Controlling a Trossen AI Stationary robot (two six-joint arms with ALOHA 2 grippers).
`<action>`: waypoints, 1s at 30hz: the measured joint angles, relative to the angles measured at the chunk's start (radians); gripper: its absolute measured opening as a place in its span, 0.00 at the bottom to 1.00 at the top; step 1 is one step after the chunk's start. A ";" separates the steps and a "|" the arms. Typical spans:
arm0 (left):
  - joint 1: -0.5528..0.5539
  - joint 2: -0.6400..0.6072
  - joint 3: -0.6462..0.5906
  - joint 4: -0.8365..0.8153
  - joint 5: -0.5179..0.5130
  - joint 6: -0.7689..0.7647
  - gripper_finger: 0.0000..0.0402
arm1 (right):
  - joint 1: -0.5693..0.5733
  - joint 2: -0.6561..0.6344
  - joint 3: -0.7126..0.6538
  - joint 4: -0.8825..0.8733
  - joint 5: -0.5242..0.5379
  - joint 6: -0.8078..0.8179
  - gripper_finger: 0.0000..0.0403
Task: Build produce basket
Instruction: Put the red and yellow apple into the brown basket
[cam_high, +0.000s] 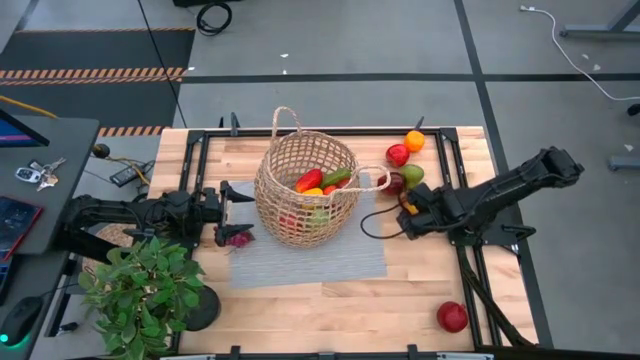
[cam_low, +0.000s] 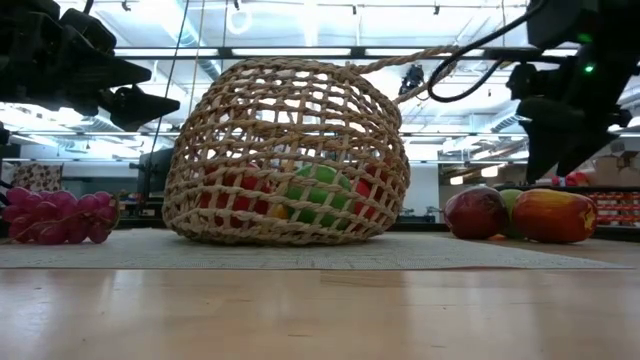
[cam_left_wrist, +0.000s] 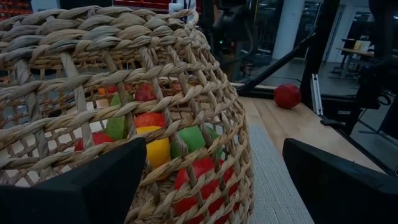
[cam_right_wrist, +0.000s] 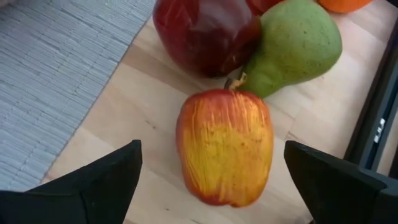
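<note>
Between the right pincer's (cam_right_wrist: 211, 186) open fingers lies an apple (cam_right_wrist: 225, 146).

A robotics lab or workshop set in a large industrial hall. The wooden desk (cam_high: 330, 290) sits in a black metal frame (cam_high: 470, 260) bolted around its edges, standing on a bare grey concrete floor (cam_high: 330, 40) marked with orange-and-black hazard tape (cam_high: 95, 74). Loose cables (cam_high: 212, 17) trail across that floor. A side table (cam_high: 60, 180) holds keys (cam_high: 38, 173) and a screen. The low view looks past the desk to a high ceiling with strip lights (cam_low: 300, 50) and exposed pipes, and the left wrist view shows more workbenches (cam_left_wrist: 354, 53) in the background
</note>
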 joint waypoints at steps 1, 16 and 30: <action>0.000 0.000 0.000 0.000 0.000 0.000 0.96 | -0.012 0.000 0.000 0.008 0.001 -0.015 0.98; 0.000 0.000 0.000 0.000 0.000 0.000 0.96 | -0.163 0.050 -0.083 0.181 -0.063 -0.098 0.99; 0.000 0.000 0.000 0.001 0.000 0.000 0.96 | -0.235 0.076 -0.158 0.264 -0.150 -0.122 0.94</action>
